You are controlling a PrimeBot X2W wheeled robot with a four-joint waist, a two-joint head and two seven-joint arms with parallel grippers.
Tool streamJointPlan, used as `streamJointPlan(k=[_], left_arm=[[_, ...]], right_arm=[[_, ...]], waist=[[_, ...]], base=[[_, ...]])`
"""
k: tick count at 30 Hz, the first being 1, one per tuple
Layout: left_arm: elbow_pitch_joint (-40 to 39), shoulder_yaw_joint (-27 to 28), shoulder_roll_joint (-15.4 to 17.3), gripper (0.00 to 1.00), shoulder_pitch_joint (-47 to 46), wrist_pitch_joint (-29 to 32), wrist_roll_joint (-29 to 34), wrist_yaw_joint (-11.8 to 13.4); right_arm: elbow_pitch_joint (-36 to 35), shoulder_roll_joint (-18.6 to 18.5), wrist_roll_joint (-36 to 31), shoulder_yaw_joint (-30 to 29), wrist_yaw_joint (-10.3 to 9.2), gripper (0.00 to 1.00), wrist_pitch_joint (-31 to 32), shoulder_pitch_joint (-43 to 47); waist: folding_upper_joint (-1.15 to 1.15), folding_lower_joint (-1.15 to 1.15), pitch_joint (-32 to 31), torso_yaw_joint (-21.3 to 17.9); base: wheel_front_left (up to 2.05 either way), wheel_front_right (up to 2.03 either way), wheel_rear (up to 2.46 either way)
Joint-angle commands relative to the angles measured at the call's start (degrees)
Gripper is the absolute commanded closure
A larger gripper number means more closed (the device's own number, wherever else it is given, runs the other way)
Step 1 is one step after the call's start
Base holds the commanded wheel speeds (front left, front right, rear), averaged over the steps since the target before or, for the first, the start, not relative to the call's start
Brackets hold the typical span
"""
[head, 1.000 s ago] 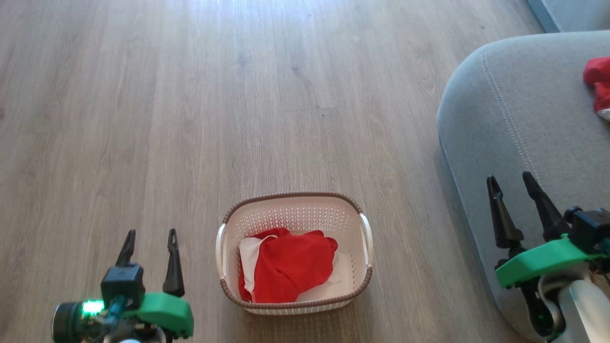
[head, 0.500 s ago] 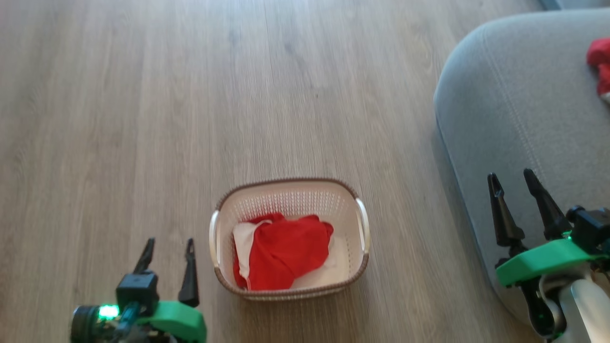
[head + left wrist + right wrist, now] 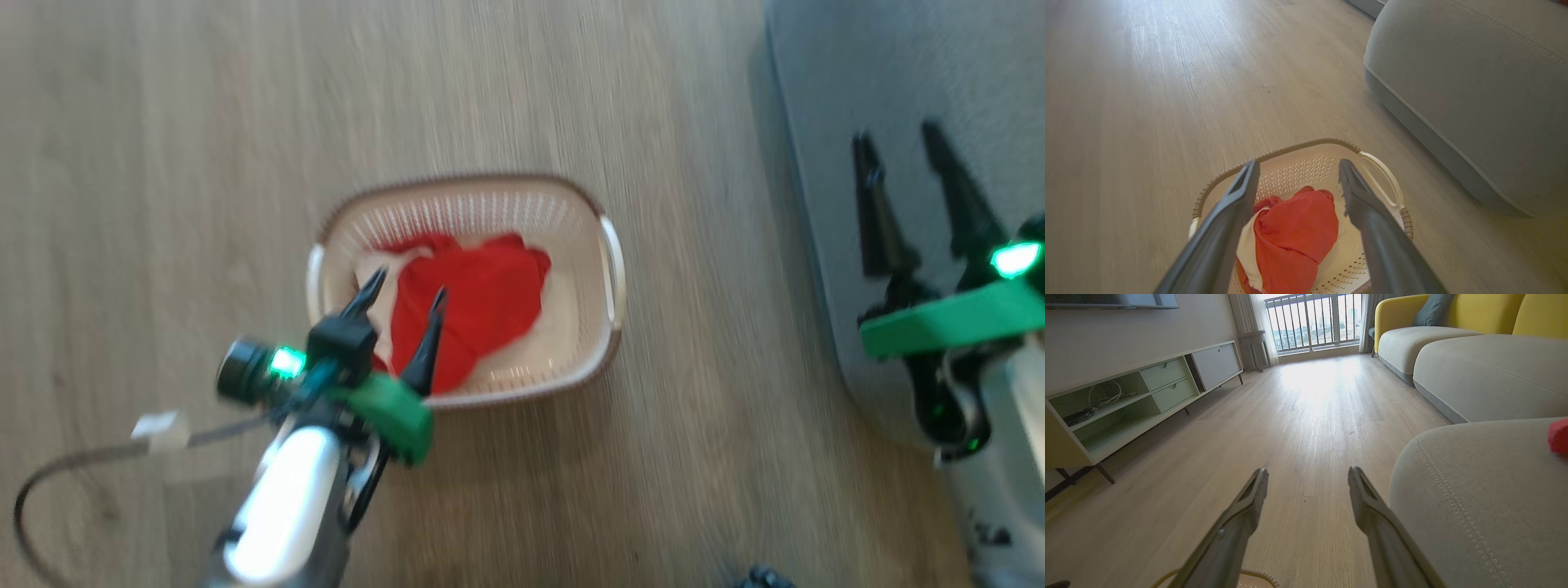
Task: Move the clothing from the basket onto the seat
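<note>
The basket [image 3: 457, 181] stands on the wood floor, cream with a brown rim. Red clothing [image 3: 473, 302] with a white band lies crumpled in it. My left gripper [image 3: 408, 290] hangs open over the basket's near left part, fingertips above the garment and apart from it. In the left wrist view the open left gripper [image 3: 1298, 163] frames the clothing [image 3: 1294, 232] inside the basket [image 3: 1290, 148]. My right gripper [image 3: 896, 139] is open and empty above the grey seat [image 3: 898, 49]. Another red piece of clothing [image 3: 1559, 437] lies on the seat [image 3: 1474, 490], right of the open right gripper [image 3: 1307, 471].
A black cable [image 3: 49, 482] trails from my left arm over the floor. A low TV cabinet [image 3: 1126, 404] lines the far left wall. A yellow-backed sofa [image 3: 1453, 318] stands beyond the seat. Open wood floor [image 3: 1310, 396] stretches toward the balcony window.
The head camera has tilted down, so the whole picture shifted. My left gripper has moved from the basket's left side to over the clothing, still open. The right gripper stays open by the seat.
</note>
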Motion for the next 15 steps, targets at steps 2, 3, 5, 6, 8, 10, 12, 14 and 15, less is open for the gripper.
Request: streamJointPlan(k=[2, 3, 5, 6, 8, 10, 12, 14, 15], left_arm=[[2.77, -1.12, -0.11, 0.00, -6.58, -0.72, 1.12, -1.06], [4.33, -2.10, -0.12, 0.00, -8.76, -0.72, 1.43, -1.34], [7.57, -4.05, -0.13, 0.00, -12.86, -0.72, 1.45, -1.71], [9.18, -5.16, -0.14, 0.00, -14.95, -0.72, 1.73, -1.86], [12.73, -7.12, -0.14, 0.00, -18.79, -0.72, 2.17, -1.99], [14.53, -8.12, -0.14, 0.00, -20.61, -0.72, 2.40, -2.09], [18.28, -9.82, -0.15, 0.00, -23.98, -0.72, 2.78, -2.09], [21.95, -11.55, -0.15, 0.00, -27.06, -0.72, 3.07, -2.07], [24.20, -12.31, -0.15, 0.00, -28.50, -0.67, 3.28, -1.90]], right_arm=[[-3.01, -1.46, 0.76, 1.10, -0.01, 0.00, -0.37, -3.00], [-3.41, -1.51, 0.95, 1.16, -0.01, 0.00, -0.37, -3.80], [-4.03, -1.50, 1.28, 1.37, -0.01, 0.00, -0.37, -5.32], [-4.28, -1.47, 1.41, 1.48, -0.01, 0.00, -0.37, -6.03], [-4.84, -1.27, 1.68, 1.69, -0.01, 0.00, -0.37, -7.41], [-5.05, -1.14, 1.75, 1.82, -0.01, 0.00, -0.37, -8.06], [-5.52, -0.76, 1.95, 2.23, -0.01, 0.00, -0.37, -9.37], [-5.96, -0.35, 2.09, 2.68, -0.01, 0.00, -0.37, -10.58], [-6.13, -0.18, 2.17, 2.90, -0.01, 0.00, -0.37, -11.14]], waist=[[0.00, -0.02, 10.39, -2.77], [0.00, -0.02, 11.99, -3.11], [0.00, -0.02, 14.90, -3.85], [0.00, -0.02, 16.31, -4.20], [0.00, -0.02, 18.97, -4.85], [0.00, -0.02, 20.12, -5.17], [0.00, -0.02, 22.48, -5.94], [0.00, -0.02, 24.55, -6.68], [0.00, -0.02, 25.52, -7.06]], base=[[0.00, 0.00, 0.00], [0.00, 0.00, 0.00], [0.00, 0.00, 0.00], [0.00, 0.00, 0.00], [0.00, 0.00, 0.00], [0.00, 0.00, 0.00], [0.00, 0.00, 0.00], [0.00, 0.00, 0.00], [0.00, 0.00, 0.00]])
